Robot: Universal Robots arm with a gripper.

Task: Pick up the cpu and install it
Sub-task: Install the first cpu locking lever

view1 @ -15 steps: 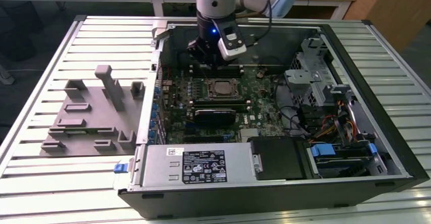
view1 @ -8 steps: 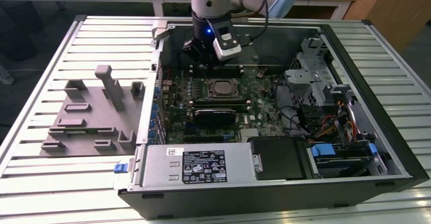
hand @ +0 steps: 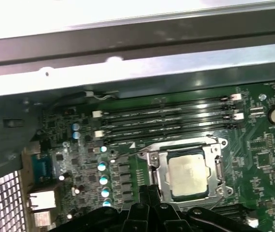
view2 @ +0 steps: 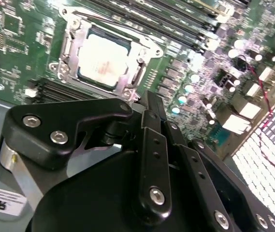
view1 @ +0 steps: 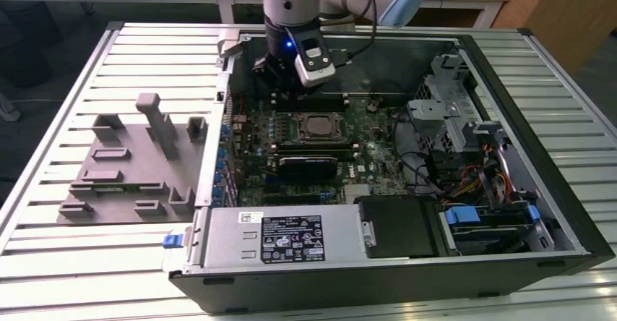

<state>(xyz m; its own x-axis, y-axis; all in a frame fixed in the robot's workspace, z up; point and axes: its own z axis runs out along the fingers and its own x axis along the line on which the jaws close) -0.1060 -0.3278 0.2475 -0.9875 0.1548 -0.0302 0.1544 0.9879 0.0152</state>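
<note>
Hovering clenched and empty at upper centre of the exterior view, your end effector (view1: 285,90) stands just above the cpu (view1: 316,126), seated in its socket frame (hand: 157,174); confirm it lies flat.

Arm (view1: 289,3) vertical – end effector (view1: 286,90) pointing down, pinched closed, empty.

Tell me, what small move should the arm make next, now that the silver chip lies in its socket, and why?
Probably a short lift straight up, away from the board. The cpu already lies flat inside the socket frame, and the gripper hangs low beside it, not over it, within the computer case. Rising first would likely keep it off the memory slots.
</note>
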